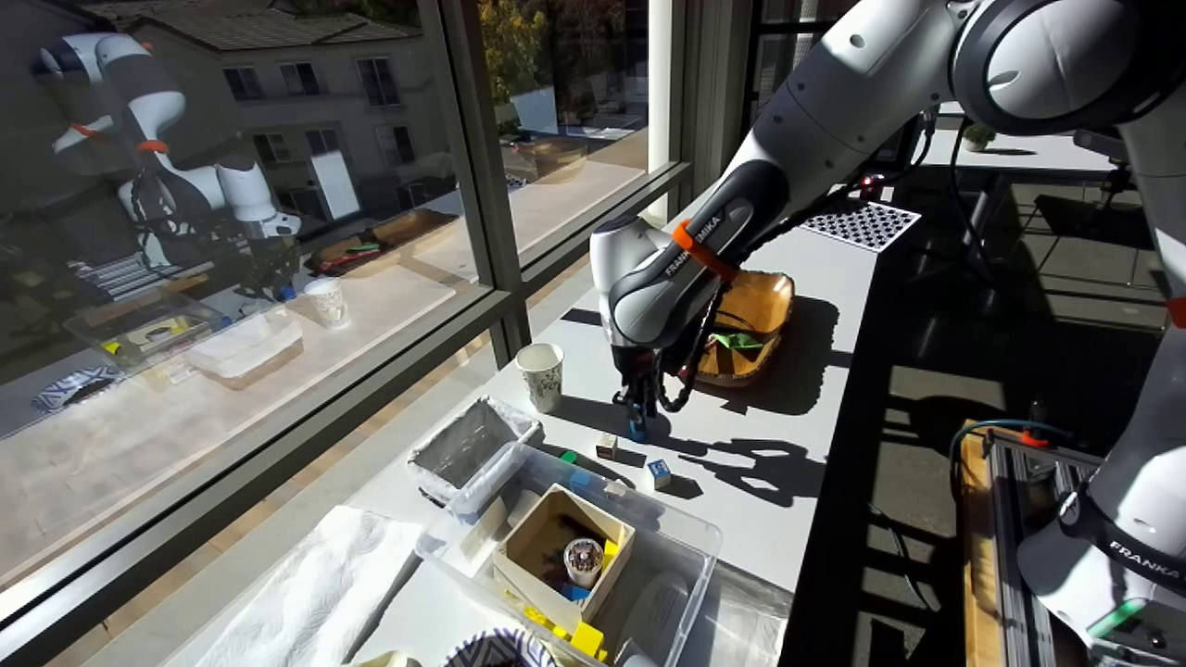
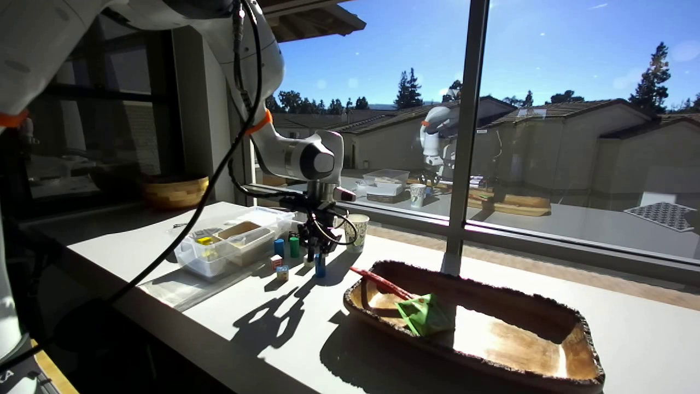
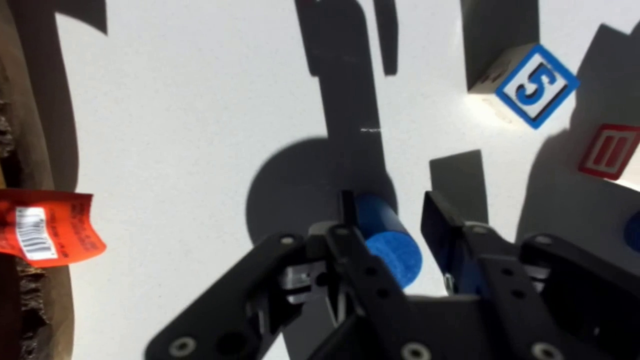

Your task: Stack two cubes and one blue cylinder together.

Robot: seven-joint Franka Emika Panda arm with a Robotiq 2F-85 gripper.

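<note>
The jaws point down over the bench (image 3: 175, 125) and stand apart, astride an upright blue cylinder (image 3: 395, 257). A gap shows between the cylinder and one jaw; contact with the opposite jaw cannot be determined. The cylinder's base rests on the bench. Near it, in an exterior view, sits a pale cube (image 1: 607, 446). Farther out sit a cube marked "5" in blue (image 3: 537, 87) and a red-bordered cube (image 3: 609, 151), each separately on the bench. A second blue cylinder (image 2: 279, 248) and a green cylinder (image 2: 294, 247) stand beside a clear bin (image 2: 199, 265). A patterned cup (image 1: 542, 380) stands upright near a lined basket (image 1: 454, 445). A wooden tray (image 2: 508, 339) carries a green packet (image 2: 426, 314); a red packet (image 3: 47, 227) overhangs its rim.
</note>
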